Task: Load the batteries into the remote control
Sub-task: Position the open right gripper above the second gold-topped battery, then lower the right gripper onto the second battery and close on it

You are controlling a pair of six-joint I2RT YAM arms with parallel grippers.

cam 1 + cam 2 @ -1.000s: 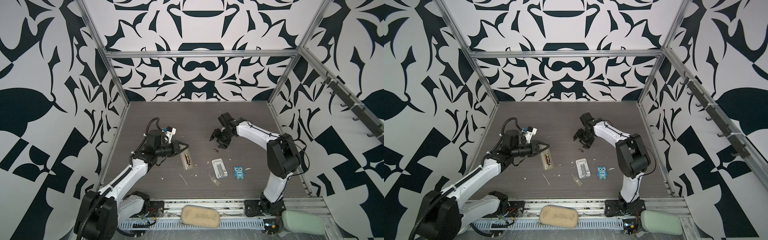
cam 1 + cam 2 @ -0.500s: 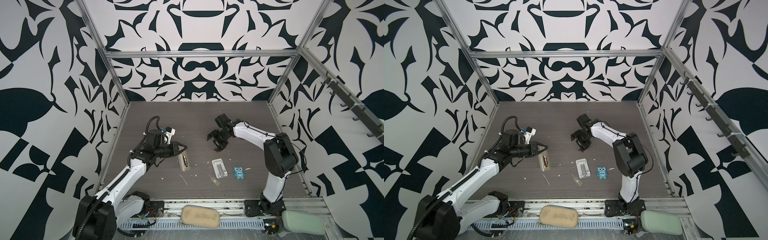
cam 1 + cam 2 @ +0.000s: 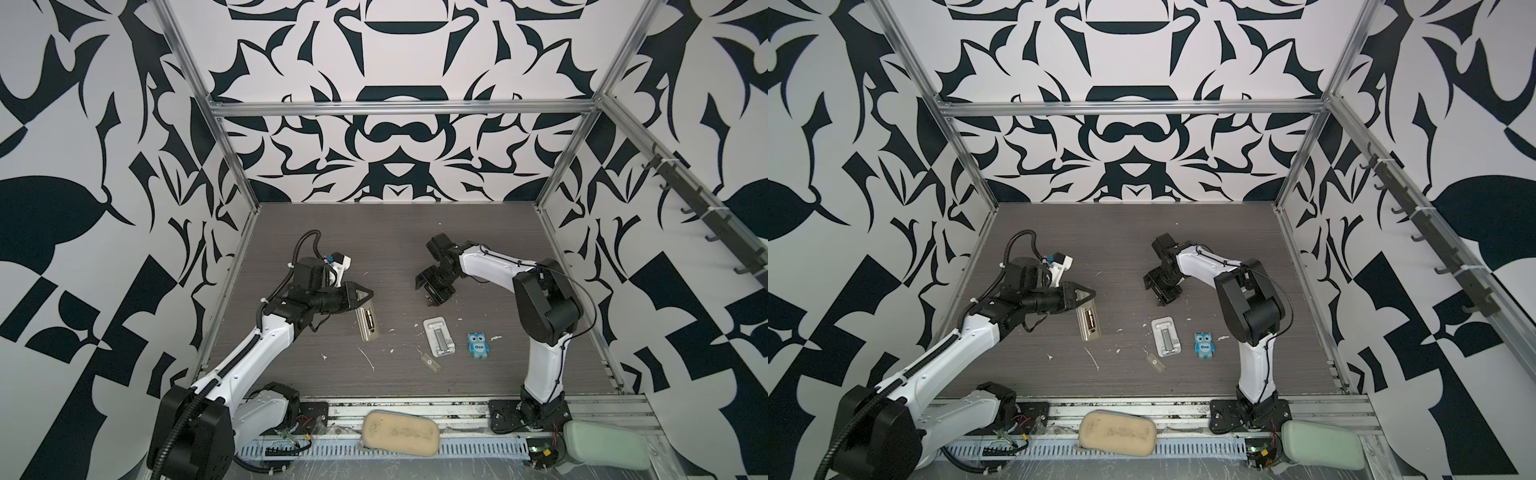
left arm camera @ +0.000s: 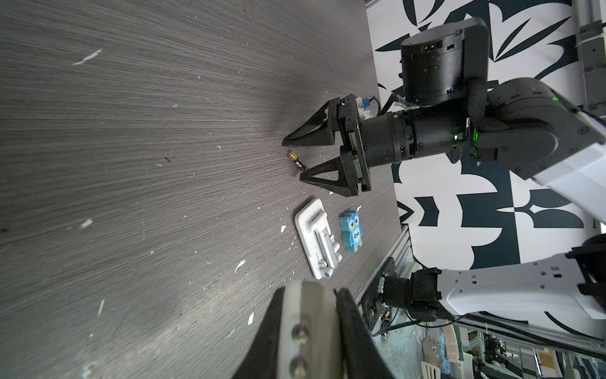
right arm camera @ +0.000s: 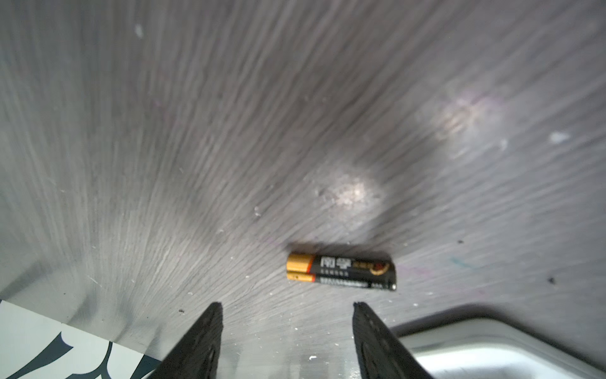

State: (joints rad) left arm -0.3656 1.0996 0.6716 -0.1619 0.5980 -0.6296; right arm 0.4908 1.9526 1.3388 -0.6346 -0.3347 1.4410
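Observation:
The remote control [image 3: 368,322] [image 3: 1089,321] shows its greyish back with a dark battery bay. My left gripper [image 3: 365,296] [image 3: 1088,296] is shut on its far end. In the left wrist view the remote control [image 4: 311,331] fills the gap of the left gripper [image 4: 311,295]. One of the batteries [image 5: 341,271] [image 4: 296,161], black with a gold end, lies on the dark table. My right gripper [image 5: 288,306] [image 3: 424,296] [image 3: 1152,296] [image 4: 292,162] hovers open just over it, a finger to each side, not touching.
A white ribbed stand [image 3: 439,336] and a blue owl figure [image 3: 478,345] lie right of the middle. A small clear piece [image 3: 430,362] is in front of the stand. White scraps dot the table. A beige pad [image 3: 399,432] and a green pad [image 3: 602,446] sit on the front rail.
My right gripper has come down over the battery, with its jaws a little narrower. The left gripper with the remote control has barely moved.

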